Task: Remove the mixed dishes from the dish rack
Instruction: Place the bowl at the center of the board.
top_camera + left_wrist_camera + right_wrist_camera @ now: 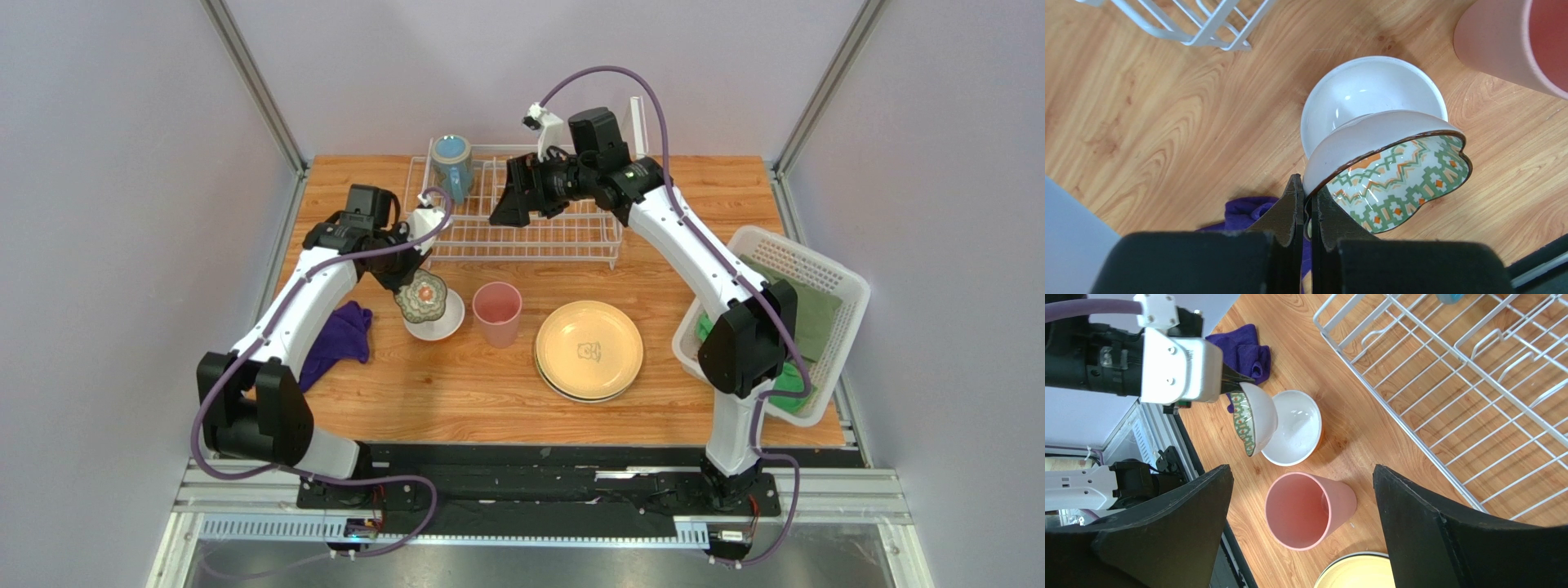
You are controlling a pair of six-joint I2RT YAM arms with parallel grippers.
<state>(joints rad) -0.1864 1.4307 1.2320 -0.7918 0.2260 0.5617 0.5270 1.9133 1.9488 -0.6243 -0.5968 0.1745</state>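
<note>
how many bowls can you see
2: the patterned bowl, held tilted by the left hand, and a plain white bowl on the table right below it. None seems hidden.

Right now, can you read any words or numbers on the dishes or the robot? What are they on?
There are no words or numbers that can be read.
cream-yellow plate: a small dark mark in its middle, too small to tell if it is letters or a drawing.
small patterned bowl: only green and orange shapes, no letters.
pink tumbler and dish rack: nothing written.
</note>
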